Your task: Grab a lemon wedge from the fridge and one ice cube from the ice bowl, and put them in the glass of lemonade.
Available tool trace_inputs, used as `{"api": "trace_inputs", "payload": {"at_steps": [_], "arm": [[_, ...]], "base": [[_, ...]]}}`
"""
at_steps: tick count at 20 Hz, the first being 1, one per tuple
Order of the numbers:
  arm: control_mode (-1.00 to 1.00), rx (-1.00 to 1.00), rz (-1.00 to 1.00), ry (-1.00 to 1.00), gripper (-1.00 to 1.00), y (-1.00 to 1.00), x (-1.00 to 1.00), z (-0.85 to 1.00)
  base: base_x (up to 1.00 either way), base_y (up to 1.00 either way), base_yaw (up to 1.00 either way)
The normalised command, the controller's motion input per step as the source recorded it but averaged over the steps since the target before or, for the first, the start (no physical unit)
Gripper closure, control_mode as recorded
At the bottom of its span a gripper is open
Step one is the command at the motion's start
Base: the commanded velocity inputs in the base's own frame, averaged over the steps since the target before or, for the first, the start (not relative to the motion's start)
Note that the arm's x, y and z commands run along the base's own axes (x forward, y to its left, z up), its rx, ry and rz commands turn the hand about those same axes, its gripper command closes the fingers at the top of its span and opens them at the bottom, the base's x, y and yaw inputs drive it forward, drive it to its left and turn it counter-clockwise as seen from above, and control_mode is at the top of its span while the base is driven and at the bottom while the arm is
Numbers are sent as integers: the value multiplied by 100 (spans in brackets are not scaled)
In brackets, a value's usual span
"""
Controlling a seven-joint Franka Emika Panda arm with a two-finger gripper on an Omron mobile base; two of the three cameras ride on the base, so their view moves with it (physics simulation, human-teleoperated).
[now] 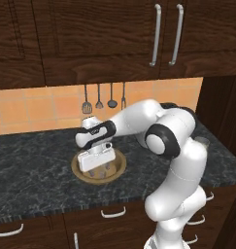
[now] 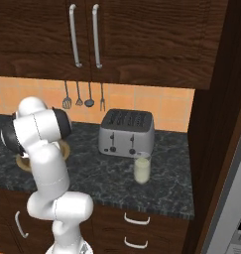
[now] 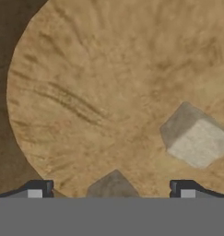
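The ice bowl (image 1: 120, 160) of light brown wood sits on the dark counter, and my gripper (image 1: 100, 170) reaches down into it, open. In the hand view the bowl's floor (image 3: 85, 92) spreads wide. One whitish ice cube (image 3: 192, 137) lies to the right, ahead of my right fingertip (image 3: 183, 189). A second ice cube (image 3: 114, 185) shows partly, right between the tips of my gripper (image 3: 111, 190). Nothing is held. The glass of lemonade (image 2: 142, 167) stands in front of the toaster. A grey strip of the fridge (image 2: 234, 198) shows at the far right. The lemon wedge is out of view.
A silver four-slot toaster (image 2: 127, 132) stands at the back of the counter. Utensils (image 1: 104, 99) hang on the orange tile wall. Dark wooden cabinets (image 1: 105, 39) hang above, and drawers (image 1: 112, 212) run below the counter edge.
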Motion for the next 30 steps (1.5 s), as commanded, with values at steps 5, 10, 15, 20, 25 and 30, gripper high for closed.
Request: {"api": "trace_inputs", "payload": {"at_steps": [5, 10, 15, 20, 25, 30], "arm": [[-100, 2, 0, -15, -100, 0, -16, 13], [-100, 1, 0, -8, -100, -8, -3, -5], [-100, 0, 0, 0, -100, -4, 0, -42], [-100, 0, 0, 0, -100, 0, -1, -15], [-100, 0, 0, -9, -100, -4, -29, 1], [-100, 0, 0, -6, -100, -1, -26, 0]], "base": [[0, 0, 0], [0, 0, 0], [0, 0, 0], [0, 0, 0], [0, 0, 0], [0, 0, 0]]}}
